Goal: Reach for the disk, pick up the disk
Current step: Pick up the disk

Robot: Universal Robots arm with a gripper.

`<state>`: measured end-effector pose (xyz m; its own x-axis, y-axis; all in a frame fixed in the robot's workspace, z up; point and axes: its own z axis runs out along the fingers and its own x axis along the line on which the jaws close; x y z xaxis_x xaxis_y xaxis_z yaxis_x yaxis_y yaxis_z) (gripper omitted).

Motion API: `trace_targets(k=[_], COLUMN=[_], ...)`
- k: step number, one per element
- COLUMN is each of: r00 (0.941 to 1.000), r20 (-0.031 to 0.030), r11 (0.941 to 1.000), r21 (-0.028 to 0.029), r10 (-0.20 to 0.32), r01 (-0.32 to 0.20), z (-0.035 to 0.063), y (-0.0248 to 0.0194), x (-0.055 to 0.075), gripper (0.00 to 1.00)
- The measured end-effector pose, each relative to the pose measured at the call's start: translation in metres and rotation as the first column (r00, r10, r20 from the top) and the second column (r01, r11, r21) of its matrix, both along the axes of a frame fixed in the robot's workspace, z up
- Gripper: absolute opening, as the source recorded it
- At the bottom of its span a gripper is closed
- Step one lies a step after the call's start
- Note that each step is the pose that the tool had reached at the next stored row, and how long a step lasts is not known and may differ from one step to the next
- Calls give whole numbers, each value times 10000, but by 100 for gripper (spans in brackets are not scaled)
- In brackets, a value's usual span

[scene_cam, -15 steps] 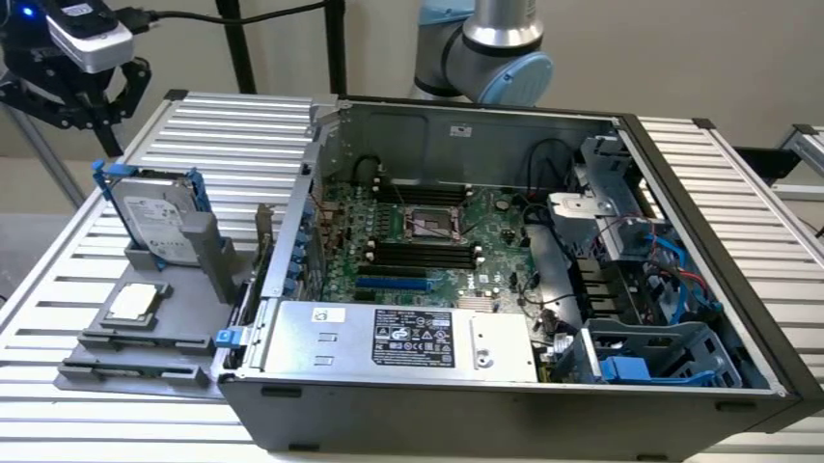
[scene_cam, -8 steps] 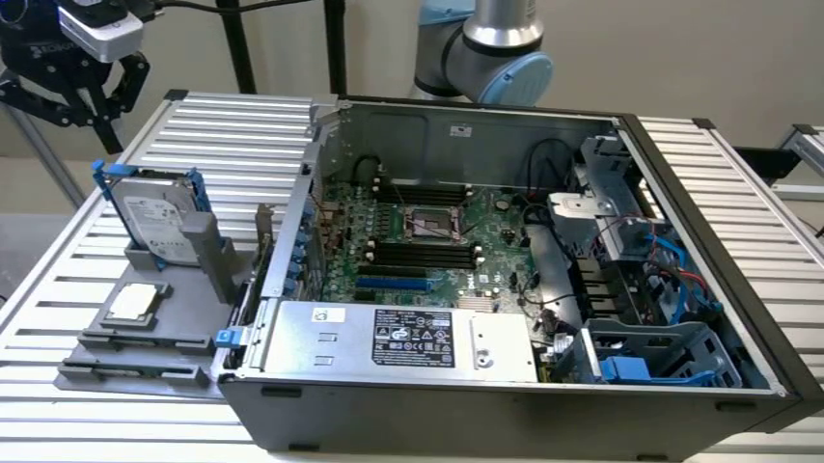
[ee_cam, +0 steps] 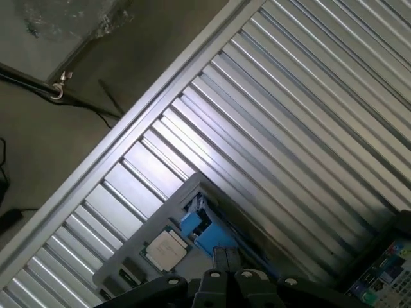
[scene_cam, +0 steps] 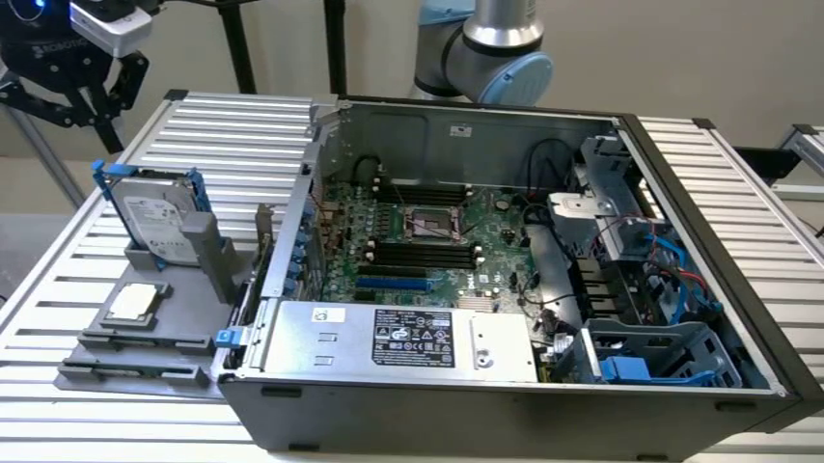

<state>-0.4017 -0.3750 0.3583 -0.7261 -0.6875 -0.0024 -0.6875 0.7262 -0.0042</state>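
— Blue plastic [scene_cam: 108,193] is wrapped round the disk [scene_cam: 160,220]. Where is the disk kept?

— It is stood up on its edge in a grey holder [scene_cam: 196,253]. The holder is set just beside the computer case [scene_cam: 515,410], on the exterior view's left of the case.

— What else is found by the case?

— A small square chip [scene_cam: 135,303] is laid flat on the same grey holder, near the disk. All of it is set on a table [scene_cam: 232,116] made of metal slats.

— And where is the gripper [scene_cam: 88,108] seen?

— It is hung in the air over the table, further from the case than the disk is. It is kept well apart from the disk, and nothing is touched by it. In the wrist view, the blue edge of the disk [ee_cam: 202,228] and the chip [ee_cam: 164,250] are seen beyond the fingers [ee_cam: 218,260].

— Are the fingers spread?

— No. They are pressed together, and nothing is held between them.

— How much of the job is done?

— Very little, it is judged. The disk is not yet reached, because a gap is left between it and the gripper. The disk is not gripped and not lifted, so it sits in its holder. Both the reach and the pick-up are left to be done.
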Motion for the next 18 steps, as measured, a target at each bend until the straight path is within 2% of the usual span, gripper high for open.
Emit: trace_targets(k=[4, 9, 14, 18], r00=[9973, 9866, 9676, 9465], r20=[-1, 0, -1, -1], r11=[9973, 9866, 9676, 9465], r21=[0, 0, 0, 0], r10=[739, 1634, 2523, 3227], r01=[-739, -1634, -2523, -3227], z=[0, 0, -1, -6], y=[0, -1, 0, 0], x=[0, 0, 0, 0], gripper=[11, 11, 11, 11])
